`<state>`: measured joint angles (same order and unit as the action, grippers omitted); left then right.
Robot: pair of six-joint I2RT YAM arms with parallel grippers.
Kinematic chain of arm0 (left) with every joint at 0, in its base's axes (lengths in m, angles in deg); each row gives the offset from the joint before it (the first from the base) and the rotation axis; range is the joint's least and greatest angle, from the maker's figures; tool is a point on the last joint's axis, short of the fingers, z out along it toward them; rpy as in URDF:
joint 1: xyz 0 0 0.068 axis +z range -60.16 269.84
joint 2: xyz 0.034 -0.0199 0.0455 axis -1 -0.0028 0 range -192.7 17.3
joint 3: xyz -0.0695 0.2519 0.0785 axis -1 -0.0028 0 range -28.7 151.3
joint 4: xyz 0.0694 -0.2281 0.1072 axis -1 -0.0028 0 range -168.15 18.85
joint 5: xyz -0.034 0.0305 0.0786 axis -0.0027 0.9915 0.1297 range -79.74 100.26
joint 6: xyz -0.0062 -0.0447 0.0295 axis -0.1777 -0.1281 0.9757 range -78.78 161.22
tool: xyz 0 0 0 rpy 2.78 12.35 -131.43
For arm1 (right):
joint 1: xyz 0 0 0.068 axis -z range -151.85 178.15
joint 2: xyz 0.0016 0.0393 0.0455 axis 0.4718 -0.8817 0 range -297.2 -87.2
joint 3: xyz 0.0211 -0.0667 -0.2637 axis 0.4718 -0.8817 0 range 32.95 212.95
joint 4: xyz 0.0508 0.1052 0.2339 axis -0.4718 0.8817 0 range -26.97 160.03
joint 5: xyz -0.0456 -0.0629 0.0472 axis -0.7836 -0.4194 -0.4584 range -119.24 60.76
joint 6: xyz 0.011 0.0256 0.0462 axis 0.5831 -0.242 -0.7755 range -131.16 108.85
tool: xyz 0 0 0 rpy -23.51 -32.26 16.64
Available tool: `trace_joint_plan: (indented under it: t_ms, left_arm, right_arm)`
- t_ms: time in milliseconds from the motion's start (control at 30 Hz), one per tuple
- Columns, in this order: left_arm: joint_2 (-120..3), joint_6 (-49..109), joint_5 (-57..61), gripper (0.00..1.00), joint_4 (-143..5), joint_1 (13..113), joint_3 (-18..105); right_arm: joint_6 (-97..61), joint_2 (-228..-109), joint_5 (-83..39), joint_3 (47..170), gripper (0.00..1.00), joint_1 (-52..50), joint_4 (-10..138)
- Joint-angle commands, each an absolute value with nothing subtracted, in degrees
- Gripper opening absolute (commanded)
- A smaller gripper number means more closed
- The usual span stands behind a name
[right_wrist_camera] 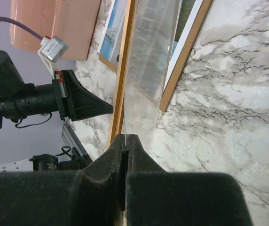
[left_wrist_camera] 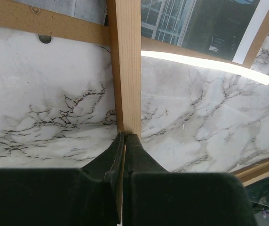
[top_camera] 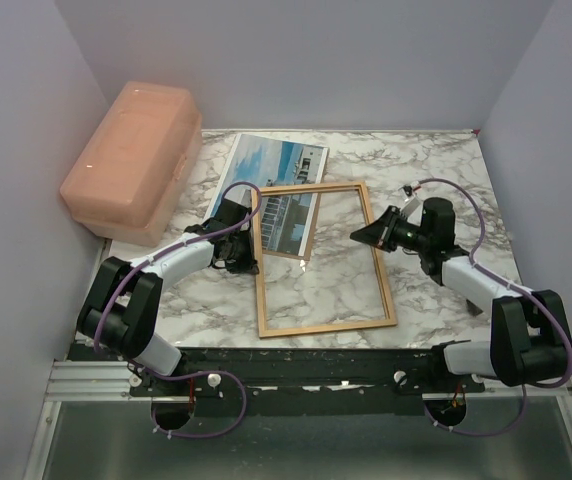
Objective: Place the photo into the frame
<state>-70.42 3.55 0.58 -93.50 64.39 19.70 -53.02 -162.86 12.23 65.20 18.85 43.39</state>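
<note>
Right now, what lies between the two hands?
The top view shows a clear sheet inside the thin orange-brown wooden frame, with the building photo's lower part and marble table beneath.

Seen from overhead, the frame (top_camera: 326, 326) covers the lower corner of the photo (top_camera: 276, 165), and the left gripper (top_camera: 252, 262) hides part of the frame's left rail. The left wrist view cuts both off at its top edge. The right gripper (right_wrist_camera: 125, 139) pinches something too thin to identify.
</note>
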Motion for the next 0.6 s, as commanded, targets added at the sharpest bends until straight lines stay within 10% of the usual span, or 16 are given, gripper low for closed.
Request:
trace_joint_plan:
  t_ms: [0,567]
  left_arm:
    - [-75.1,5.4,3.1,0.02,-97.0,63.8,17.0]
    - [-75.4,5.4,3.1,0.01,-97.3,63.7,17.1]
  right_arm:
    - [-50.1,-164.4,17.6,68.3,0.01,17.6,53.1]
    - [-48.5,-162.8,21.6,73.2,0.01,17.6,65.2]
